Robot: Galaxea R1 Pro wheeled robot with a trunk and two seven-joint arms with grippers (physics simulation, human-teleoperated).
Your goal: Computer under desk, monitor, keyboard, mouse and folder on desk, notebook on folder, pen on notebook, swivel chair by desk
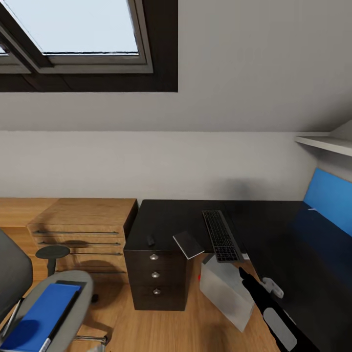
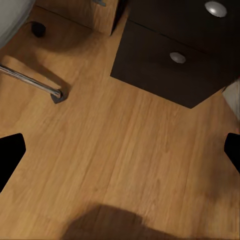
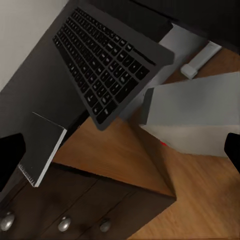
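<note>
Presently, your stock reads as follows. Desk (image 1: 171, 220): black top, running right along the wall, with a dark three-drawer unit (image 1: 155, 283) under its left end. Keyboard (image 1: 221, 235): lying on the desk, its near end jutting out over the front edge. Notebook (image 1: 188, 244): dark with a pale edge, just left of the keyboard, one corner overhanging the desk edge. Mouse (image 1: 150, 240): small and dark, on the desk above the drawers, left of the notebook. Computer (image 1: 227, 291): light grey tower on the wood floor (image 2: 130, 160), below the keyboard's overhang. Swivel chair (image 1: 78, 286): grey, well left of the desk. Folder (image 1: 39, 313): bright blue, flat on the chair seat. Light-wood dresser (image 1: 83, 230): against the wall, touching the desk's left end. Your left gripper (image 2: 120, 152): fingertips wide apart, empty, over bare floor. Your right gripper (image 3: 120, 150): likewise spread and empty, near the computer.
</note>
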